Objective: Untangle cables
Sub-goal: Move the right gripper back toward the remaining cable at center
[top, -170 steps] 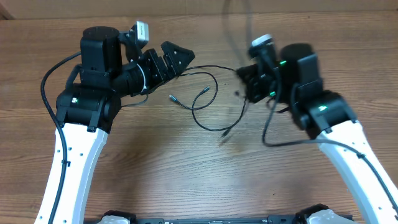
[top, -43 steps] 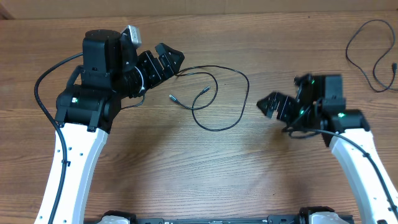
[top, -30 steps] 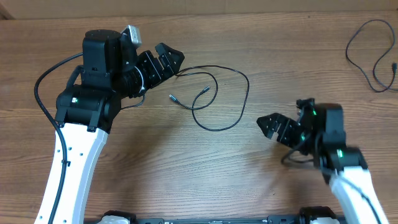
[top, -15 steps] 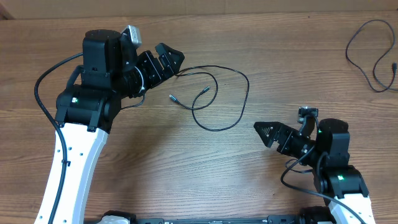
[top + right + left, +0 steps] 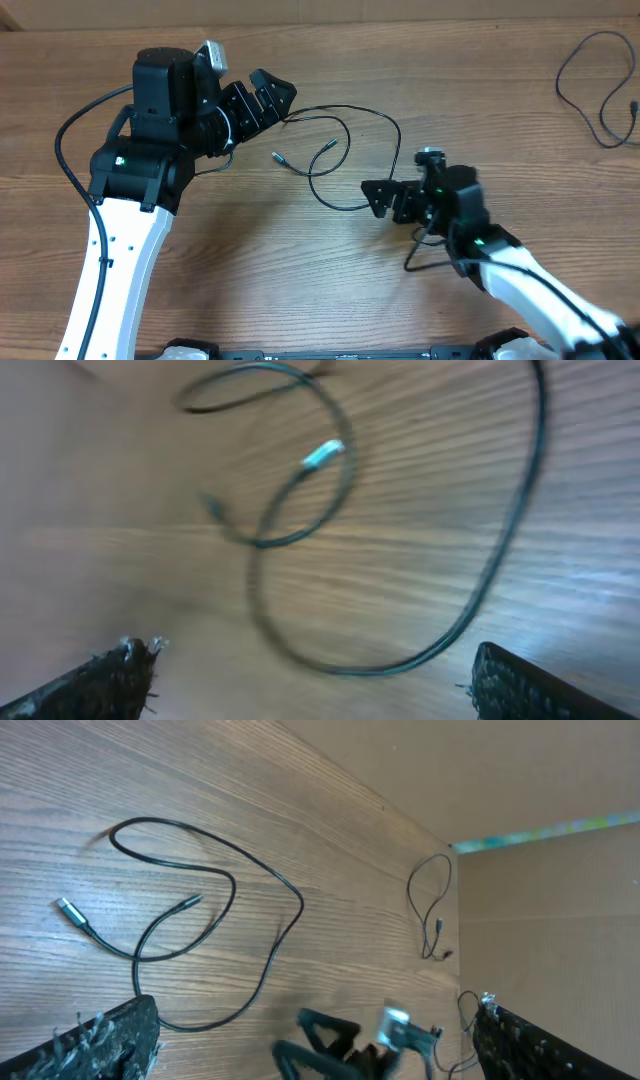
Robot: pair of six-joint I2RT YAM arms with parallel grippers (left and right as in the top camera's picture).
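Two thin black cords counted, silvery plug tips. Looped cable (image 5: 399, 140) laid mid-bench between tools. Second cable (image 5: 558, 72) curled at far right corner. Bench (image 5: 250, 260) brown, wood-grained. Left tool (image 5: 285, 98) and right tool (image 5: 370, 198) spread wide, nothing grasped.

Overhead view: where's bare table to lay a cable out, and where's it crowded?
Bare: the table strip between the looped cable and the near edge, and the far stretch between that cable and the corner cable. Crowded: the middle, where the looped cable lies between left gripper and right gripper.
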